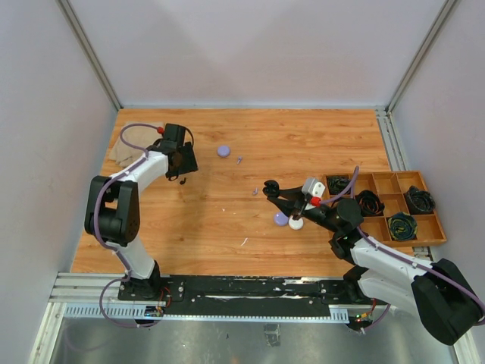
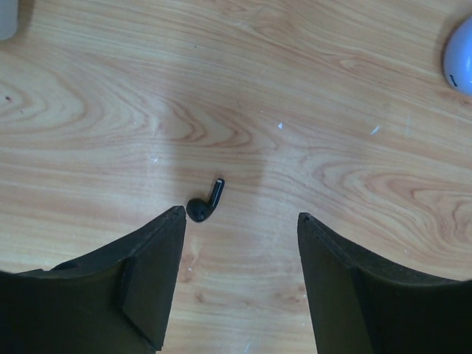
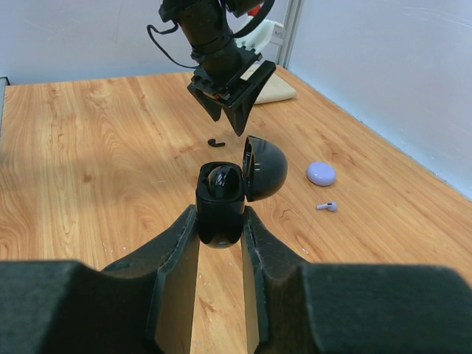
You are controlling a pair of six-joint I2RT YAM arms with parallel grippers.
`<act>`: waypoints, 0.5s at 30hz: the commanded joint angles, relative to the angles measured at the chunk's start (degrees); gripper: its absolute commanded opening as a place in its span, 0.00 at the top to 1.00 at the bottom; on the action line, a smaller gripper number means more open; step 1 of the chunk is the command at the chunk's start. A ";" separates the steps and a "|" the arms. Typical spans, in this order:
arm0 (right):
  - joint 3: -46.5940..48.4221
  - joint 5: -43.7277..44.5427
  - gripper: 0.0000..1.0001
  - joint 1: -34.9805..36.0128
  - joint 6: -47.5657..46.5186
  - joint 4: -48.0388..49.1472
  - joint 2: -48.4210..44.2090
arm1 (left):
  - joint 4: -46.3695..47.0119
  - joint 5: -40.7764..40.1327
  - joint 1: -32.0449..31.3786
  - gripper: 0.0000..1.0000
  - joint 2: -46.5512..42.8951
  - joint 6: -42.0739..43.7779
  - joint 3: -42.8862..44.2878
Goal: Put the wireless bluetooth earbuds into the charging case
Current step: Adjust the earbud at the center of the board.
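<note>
right tool [image 3: 220, 214] clamps open case [image 3: 223, 192] | left wrist view: black earbud [image 2: 205, 203]

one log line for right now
left gripper: open above black earbud | right gripper: shut on black case, lid open | earbud not yet grasped

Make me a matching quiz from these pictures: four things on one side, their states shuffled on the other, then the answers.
Things
1. black earbud
2. black charging case
3. pale purple round case
4. left pincer

States
A. lid closed, on the table
B. jaws apart, holding nothing
C. lid open, gripped by the right pincer
D. on the table, beside one left pincer fingertip

Pairs: 1-D, 2-C, 3-A, 4-B
</note>
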 commanded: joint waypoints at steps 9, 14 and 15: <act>-0.59 0.51 0.94 0.73 -0.02 2.02 -0.55 | -0.32 4.63 1.55 0.40 10.23 3.16 6.00; -0.51 0.33 0.94 0.76 0.00 2.07 -0.46 | -0.91 4.79 1.58 0.40 11.87 3.73 5.86; -0.56 0.28 0.94 0.72 0.04 2.05 -0.43 | -1.16 5.04 1.51 0.40 11.97 3.71 5.73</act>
